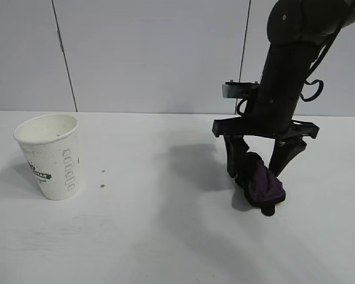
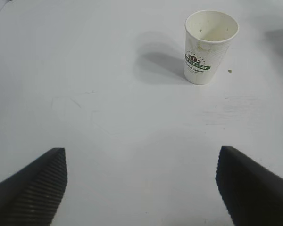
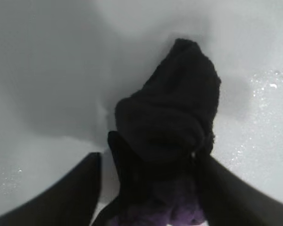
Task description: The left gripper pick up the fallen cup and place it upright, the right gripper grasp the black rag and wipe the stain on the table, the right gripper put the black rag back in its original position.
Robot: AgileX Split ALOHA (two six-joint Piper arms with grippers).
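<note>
The cup stands upright at the left of the table; it is white with green marks and also shows in the left wrist view. Two tiny brownish droplets of the stain lie just right of the cup. My right gripper hangs over the black rag at the right. Its fingers are spread with the rag between them. In the right wrist view the black rag touches one finger, and a gap shows at the other. My left gripper is open and empty, well back from the cup.
A grey panelled wall runs along the table's far edge. Bare white tabletop lies between the cup and the rag.
</note>
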